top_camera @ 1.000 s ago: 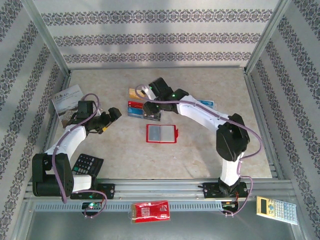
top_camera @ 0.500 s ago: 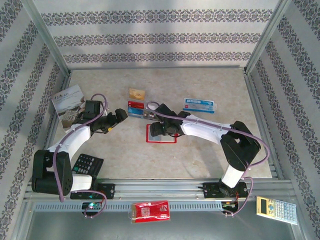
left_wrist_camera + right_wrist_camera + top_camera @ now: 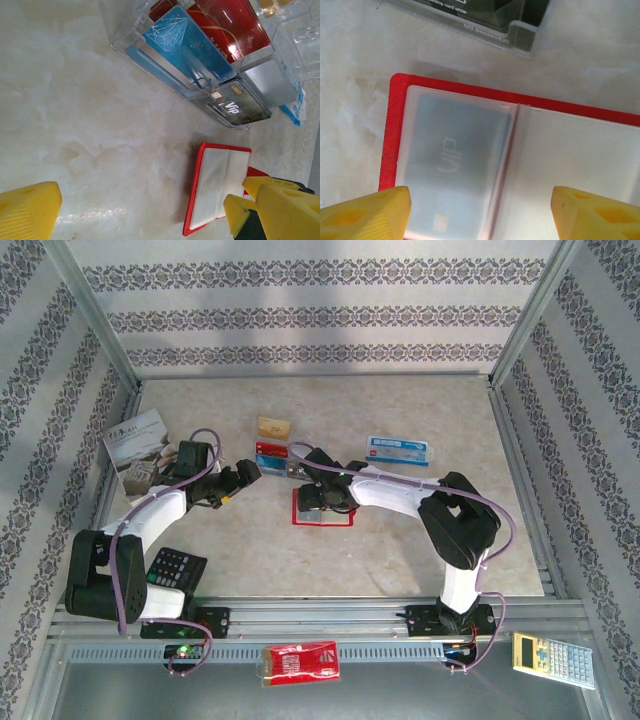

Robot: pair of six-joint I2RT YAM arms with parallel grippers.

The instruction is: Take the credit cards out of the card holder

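**Holder** (image 3: 560,160) (image 3: 340,512) (image 3: 216,187): small red folding wallet, lying open and flat on the table (image 3: 420,540), near the middle. Red border around two frosted clear pockets that meet at a centre fold.
- Left pocket: holds a pale blue-grey card (image 3: 455,165), dimmed by the plastic. It bears "VIP" lettering and a small chip-like mark near its lower edge.
- Right pocket: looks plain pale; its contents cannot be told.

**Orange card** (image 3: 273,427): sits in the rear of the clear plastic tray, farther back than the holder and well apart from it.

**Tray** (image 3: 272,456) (image 3: 125,40): clear plastic, just behind the holder. It also holds a blue card (image 3: 182,45), a red card (image 3: 225,22) and a black card (image 3: 240,102) marked "VIP".

**Right gripper** (image 3: 480,215) (image 3: 312,498): over the holder's rear left part. The yellow fingers (image 3: 365,215) are spread wide with nothing gripped, one toward each side of the open holder.

**Left gripper** (image 3: 142,205) (image 3: 248,473): to the left of the holder, beside the tray. The fingers (image 3: 25,210) are spread fully and empty, with bare table between them.
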